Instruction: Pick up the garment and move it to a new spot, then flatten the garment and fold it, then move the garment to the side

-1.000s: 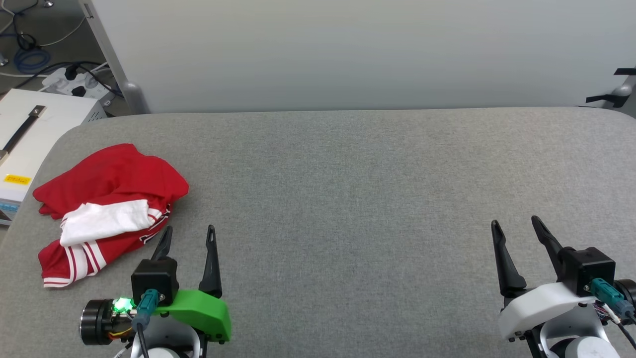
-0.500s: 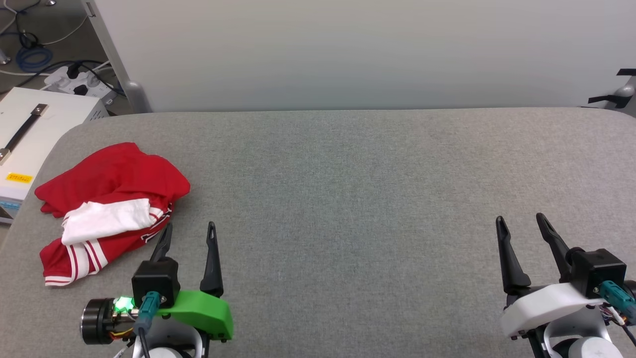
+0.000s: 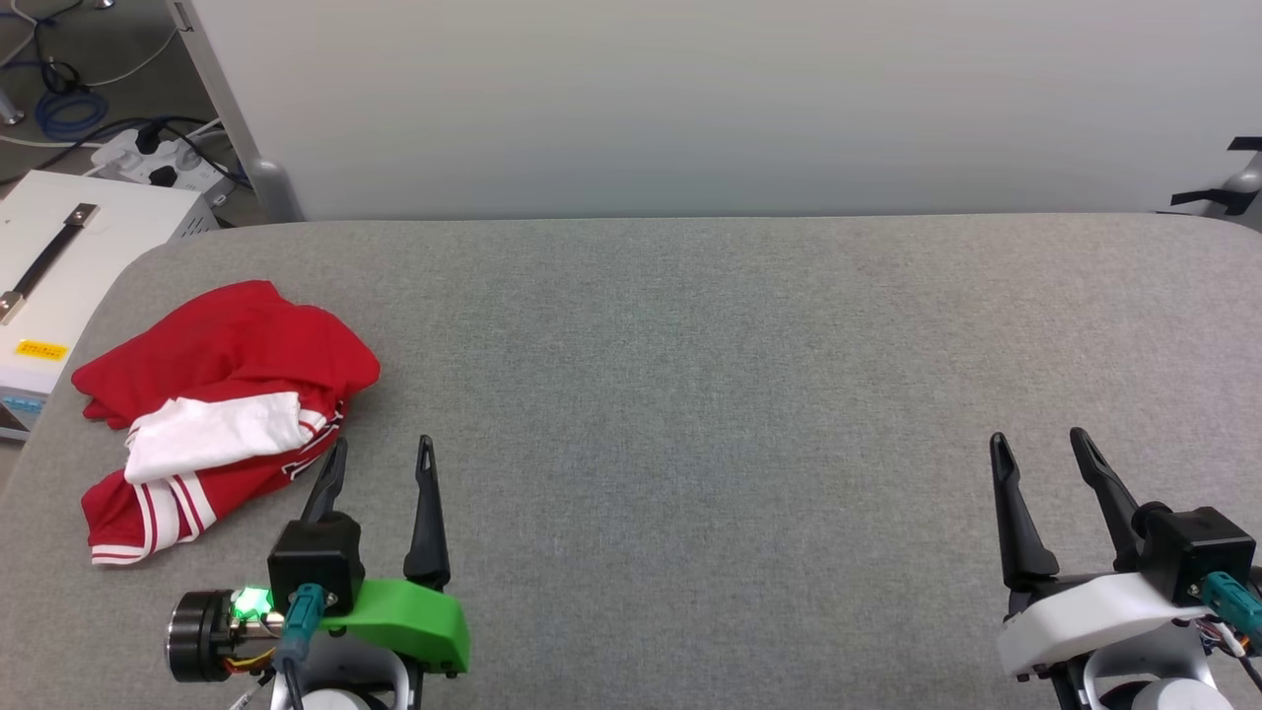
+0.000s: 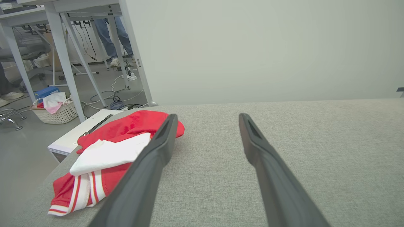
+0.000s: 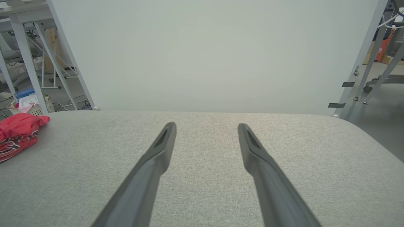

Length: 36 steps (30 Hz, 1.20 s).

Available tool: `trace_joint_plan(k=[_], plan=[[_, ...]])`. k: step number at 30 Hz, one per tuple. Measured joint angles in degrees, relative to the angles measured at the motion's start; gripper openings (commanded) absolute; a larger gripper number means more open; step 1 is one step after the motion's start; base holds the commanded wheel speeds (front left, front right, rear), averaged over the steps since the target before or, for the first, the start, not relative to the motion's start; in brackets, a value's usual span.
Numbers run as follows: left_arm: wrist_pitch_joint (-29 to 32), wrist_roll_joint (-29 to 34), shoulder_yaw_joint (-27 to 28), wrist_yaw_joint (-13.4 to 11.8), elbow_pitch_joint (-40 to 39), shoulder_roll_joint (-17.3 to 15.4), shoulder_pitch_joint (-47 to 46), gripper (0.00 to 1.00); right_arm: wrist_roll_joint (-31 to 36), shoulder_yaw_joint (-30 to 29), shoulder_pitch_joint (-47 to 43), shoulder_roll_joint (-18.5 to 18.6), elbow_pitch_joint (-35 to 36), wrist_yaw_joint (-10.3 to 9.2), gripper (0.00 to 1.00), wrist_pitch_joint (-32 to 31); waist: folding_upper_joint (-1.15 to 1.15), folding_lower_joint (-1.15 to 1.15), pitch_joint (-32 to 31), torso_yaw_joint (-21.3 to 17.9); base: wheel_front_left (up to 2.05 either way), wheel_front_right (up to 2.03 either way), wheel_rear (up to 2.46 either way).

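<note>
Across the grey padded table (image 3: pixel 690 325), the garment (image 3: pixel 227 345) lies crumpled at about 9 o'clock in the head view, close to the left edge, with the middle and right side bare. By that, the pick-up has not yet begun. The sensible move is for the left gripper (image 3: pixel 382 444) to swing toward 10 o'clock and come down over a thick red bunch rather than the loose white sleeve (image 3: pixel 212 434). It should pinch several layers so the cloth lifts as one and does not trail off the edge. Its two fingers stand well apart and hold nothing, tips high and just beside the garment's near edge, pointing to 12 o'clock. The right gripper (image 3: pixel 1038 437) sits at about 4 o'clock, likewise spread and empty, well apart from the cloth. The striped trim (image 3: pixel 163 508) shows at the heap's 7 o'clock. A dark sliver nearer the left gripper may be print, but too little shows to tell.
</note>
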<state>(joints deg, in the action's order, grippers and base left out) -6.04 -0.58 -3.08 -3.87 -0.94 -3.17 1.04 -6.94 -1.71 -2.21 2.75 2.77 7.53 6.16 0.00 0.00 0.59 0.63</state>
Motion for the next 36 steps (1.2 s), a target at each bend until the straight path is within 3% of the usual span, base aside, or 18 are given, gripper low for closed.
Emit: trace_joint_plan(k=[36], plan=[[-4.1, -0.79, -1.69, -0.41, 0.43, 0.01, 0.11, 1.0, -2.94, 0.01, -1.81, 0.0, -0.02, 0.0, 1.0, 4.21, 0.0, 0.0, -0.79, 0.55, 0.0, 0.0, 0.0]])
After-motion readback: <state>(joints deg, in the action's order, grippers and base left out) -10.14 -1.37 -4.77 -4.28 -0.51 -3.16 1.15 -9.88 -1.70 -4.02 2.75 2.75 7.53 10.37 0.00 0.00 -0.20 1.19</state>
